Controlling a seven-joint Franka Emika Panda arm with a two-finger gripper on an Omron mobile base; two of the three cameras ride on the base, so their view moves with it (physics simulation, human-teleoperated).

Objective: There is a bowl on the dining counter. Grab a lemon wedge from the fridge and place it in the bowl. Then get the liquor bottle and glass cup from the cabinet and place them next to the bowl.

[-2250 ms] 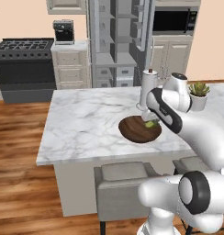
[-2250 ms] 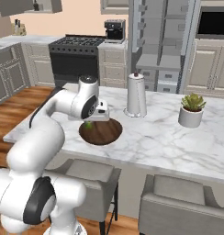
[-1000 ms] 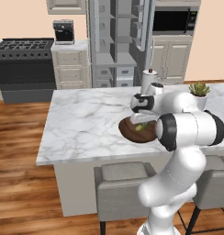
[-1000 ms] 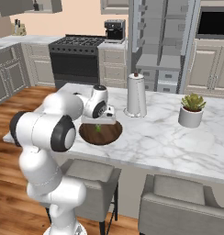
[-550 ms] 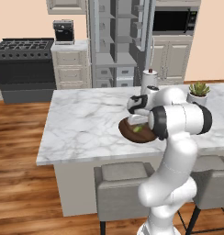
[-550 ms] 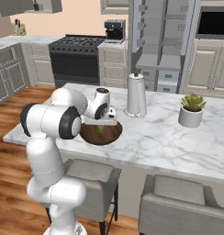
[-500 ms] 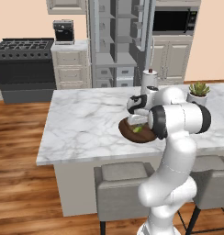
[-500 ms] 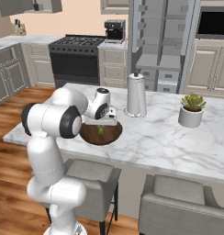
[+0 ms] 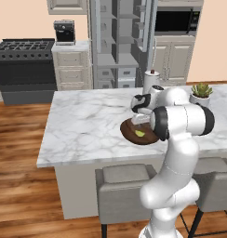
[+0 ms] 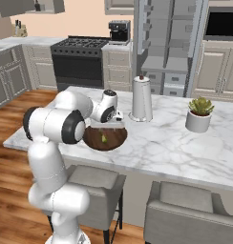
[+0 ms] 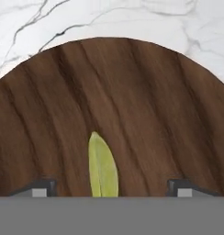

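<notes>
One small yellow-green wedge (image 11: 103,167) lies free on the dark wood of the bowl (image 11: 146,114), between the spread fingertips of the gripper (image 11: 111,189), touching neither. That bowl sits near the counter's (image 9: 87,125) front edge, just under the hand.

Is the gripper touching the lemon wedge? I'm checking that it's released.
Apart. In the hand view the gripper is open, fingertips wide on either side of the lemon wedge, which lies on the bowl.

Bright, even rendered light throughout, soft faint shadows, no glare, slightly coarse resolution.
</notes>
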